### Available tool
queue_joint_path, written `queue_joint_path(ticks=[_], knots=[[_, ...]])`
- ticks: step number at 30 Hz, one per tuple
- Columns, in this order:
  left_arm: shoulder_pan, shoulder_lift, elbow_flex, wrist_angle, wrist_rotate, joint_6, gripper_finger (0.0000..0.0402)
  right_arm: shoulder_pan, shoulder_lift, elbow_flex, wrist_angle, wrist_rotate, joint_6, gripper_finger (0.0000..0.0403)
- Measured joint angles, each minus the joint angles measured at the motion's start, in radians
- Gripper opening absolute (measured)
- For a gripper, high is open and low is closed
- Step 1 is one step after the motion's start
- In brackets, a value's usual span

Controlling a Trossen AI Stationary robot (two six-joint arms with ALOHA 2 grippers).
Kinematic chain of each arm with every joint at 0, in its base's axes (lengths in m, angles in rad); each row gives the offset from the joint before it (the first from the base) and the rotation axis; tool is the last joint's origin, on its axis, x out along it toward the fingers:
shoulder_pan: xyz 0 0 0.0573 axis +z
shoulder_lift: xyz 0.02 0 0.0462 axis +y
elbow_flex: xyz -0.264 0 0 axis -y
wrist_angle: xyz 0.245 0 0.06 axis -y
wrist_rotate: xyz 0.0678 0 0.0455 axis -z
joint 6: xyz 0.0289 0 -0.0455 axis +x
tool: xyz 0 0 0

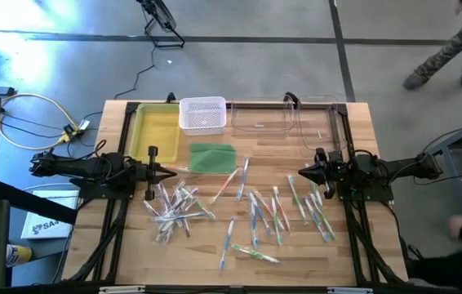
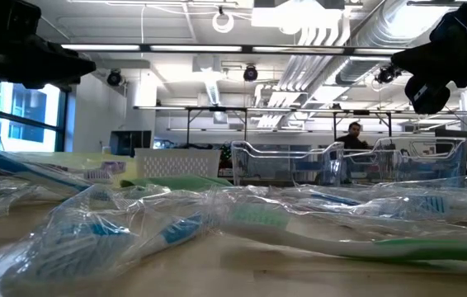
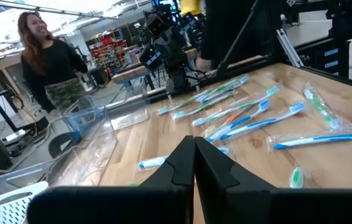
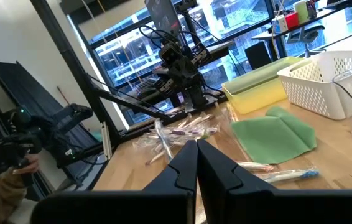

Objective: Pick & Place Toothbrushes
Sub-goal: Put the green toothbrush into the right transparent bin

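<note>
Near toothbrushes [image 2: 134, 227]: blurred behind crinkled wrap in the low view, heads indistinct.
Person [image 1: 447, 45]: cut off by the high view's top edge.
Clear bins [image 2: 287, 161]: they look empty.

Workshop interior, open plan.
Grey concrete floor [image 1: 239, 69] surrounds the wooden table [image 1: 133, 245]; exposed ceiling ducts [image 2: 341, 33] and strip lights overhead; large gridded windows [image 4: 132, 56]; a person [image 3: 51, 68] stands beyond.
</note>
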Motion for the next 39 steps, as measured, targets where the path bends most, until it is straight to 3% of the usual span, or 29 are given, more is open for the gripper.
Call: queue_joint_path(ticks=[39], knots=[[0.0, 0.0, 0.0, 0.003, -0.037, 0.113, 0.0003, 0.0, 0.0, 0.0, -0.003, 0.0, -0.001, 0.0002]])
